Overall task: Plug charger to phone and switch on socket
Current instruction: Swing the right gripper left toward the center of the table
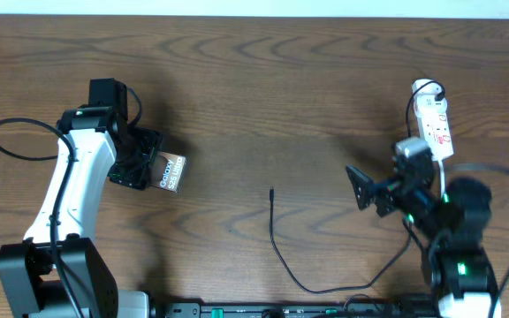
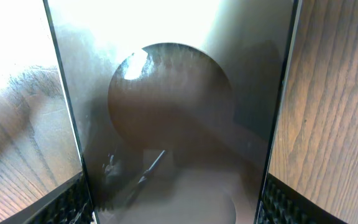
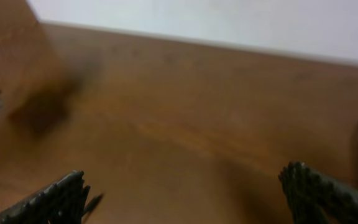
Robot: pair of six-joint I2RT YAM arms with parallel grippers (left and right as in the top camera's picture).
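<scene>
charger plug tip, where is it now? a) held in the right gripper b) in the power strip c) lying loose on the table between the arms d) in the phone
c, the charger plug tip lies bare on the table, apart from the phone and the open right gripper.

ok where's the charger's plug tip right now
In the overhead view the thin black charger cable's plug tip lies free on the wooden table near its centre, between the flat dark phone and the open right gripper.
</scene>
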